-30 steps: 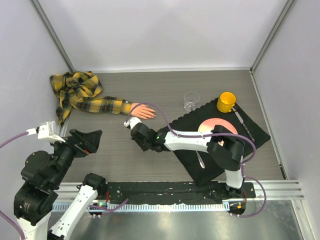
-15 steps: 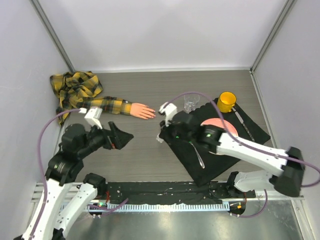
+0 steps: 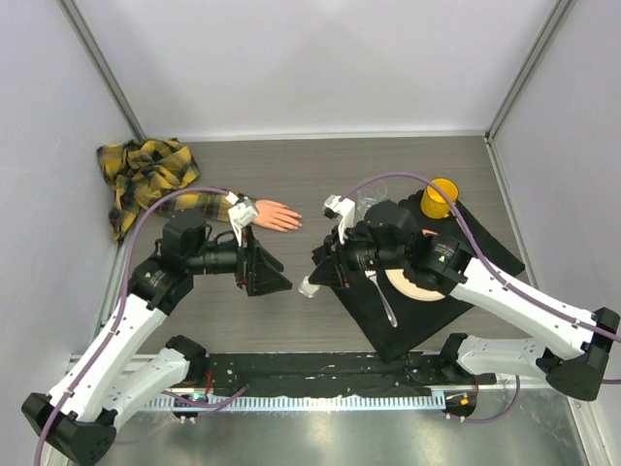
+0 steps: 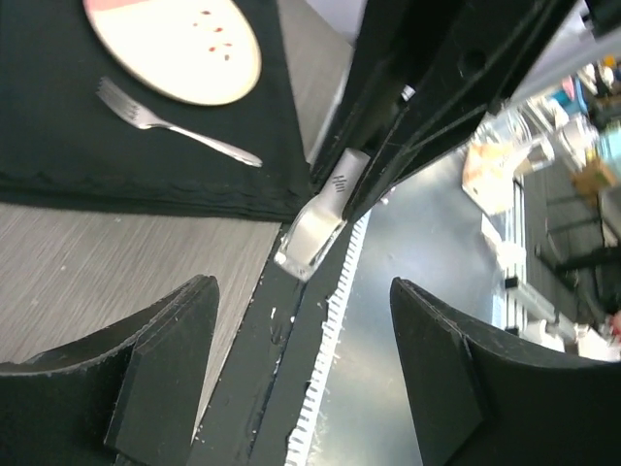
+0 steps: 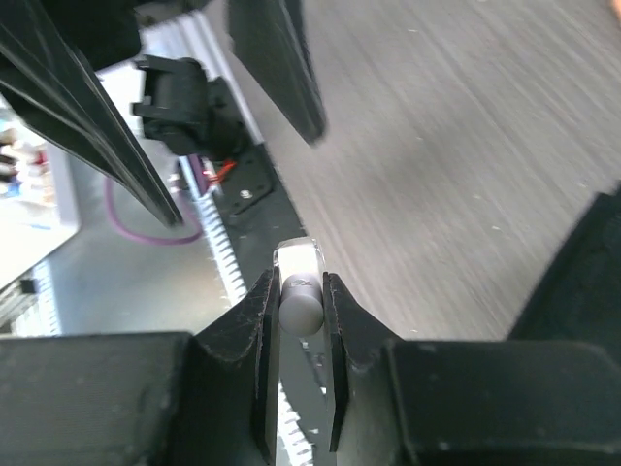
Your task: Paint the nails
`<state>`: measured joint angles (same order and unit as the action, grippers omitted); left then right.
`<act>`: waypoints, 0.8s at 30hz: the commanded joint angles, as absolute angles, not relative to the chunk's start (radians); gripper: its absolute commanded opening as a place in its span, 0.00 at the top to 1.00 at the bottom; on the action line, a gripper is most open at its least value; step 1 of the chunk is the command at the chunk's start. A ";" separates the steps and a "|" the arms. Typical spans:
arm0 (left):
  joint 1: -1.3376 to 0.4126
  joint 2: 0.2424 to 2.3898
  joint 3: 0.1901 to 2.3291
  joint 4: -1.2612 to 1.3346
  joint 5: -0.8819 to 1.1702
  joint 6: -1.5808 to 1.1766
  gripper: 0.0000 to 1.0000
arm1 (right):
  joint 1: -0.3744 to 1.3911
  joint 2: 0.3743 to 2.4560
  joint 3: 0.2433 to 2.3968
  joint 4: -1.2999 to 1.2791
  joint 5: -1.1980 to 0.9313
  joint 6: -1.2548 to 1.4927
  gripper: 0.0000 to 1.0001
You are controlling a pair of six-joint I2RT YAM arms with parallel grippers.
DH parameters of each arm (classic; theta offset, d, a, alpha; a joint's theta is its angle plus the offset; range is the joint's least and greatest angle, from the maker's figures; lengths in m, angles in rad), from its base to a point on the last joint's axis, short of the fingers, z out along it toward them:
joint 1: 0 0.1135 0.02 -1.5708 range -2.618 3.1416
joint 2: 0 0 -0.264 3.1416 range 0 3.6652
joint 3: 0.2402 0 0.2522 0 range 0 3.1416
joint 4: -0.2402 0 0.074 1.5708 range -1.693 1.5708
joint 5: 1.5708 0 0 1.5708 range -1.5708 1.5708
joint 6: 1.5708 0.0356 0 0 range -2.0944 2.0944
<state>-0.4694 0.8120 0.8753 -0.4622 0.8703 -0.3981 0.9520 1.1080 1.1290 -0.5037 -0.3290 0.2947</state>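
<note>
Lying flat on the surface [image 3: 320, 165] toward its far left, fingers aimed at the middle, at the end of a plaid sleeve [image 3: 155, 175]: the fake hand [image 3: 277, 216], probably laid so to keep the nails facing up for a brush. Cannot make out the nails themselves, too small; no paint to be seen.

Just nearer than the hand, pinched narrow in the right tool [image 5: 299, 291]: a small clear bottle [image 4: 315, 228], one end sticking out toward the left tool [image 4: 301, 369], likely offered for a second grip to get the cap off. Cannot tell which end is clamped. Facing the bottle with jaws apart and nothing between them, close but not touching: the left tool.

Off to the right, apart from the job, on a black mat [image 4: 97, 155]: plate [image 4: 175, 49] and fork [image 4: 179, 131], with yellow cup [image 3: 441, 197] and glass [image 3: 367, 201] at the far edge.

Counting up: one fake hand, one sleeve, one bottle, two tools, one mat, one plate, one fork, one cup, one glass.
</note>
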 commanded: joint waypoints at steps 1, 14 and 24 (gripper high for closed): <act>-0.531 0.795 0.847 -0.345 0.943 -0.312 0.25 | 0.954 1.140 1.219 -0.471 -0.455 0.328 1.00; -0.569 0.808 0.818 -0.316 1.000 -0.267 0.44 | 0.954 1.224 1.281 -0.400 -0.583 0.365 1.00; -0.571 0.810 0.805 -0.265 1.103 -0.302 0.52 | 0.954 1.261 1.305 -0.370 -0.604 0.360 1.00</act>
